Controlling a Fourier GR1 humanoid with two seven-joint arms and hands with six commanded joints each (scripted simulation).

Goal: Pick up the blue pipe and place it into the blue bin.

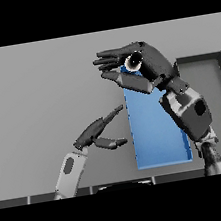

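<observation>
My right hand (pixel 145 64), fingers clamped on the blue pipe (pixel 134 61), hovers at the blue bin's (pixel 154 131) far end, left hand (pixel 98 132) relaxed open nearby.

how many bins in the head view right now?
2. The blue bin sits at centre right, partly behind the right arm. A grey bin is at the right edge, beside it. More could lie out of frame or behind the arm.
</observation>
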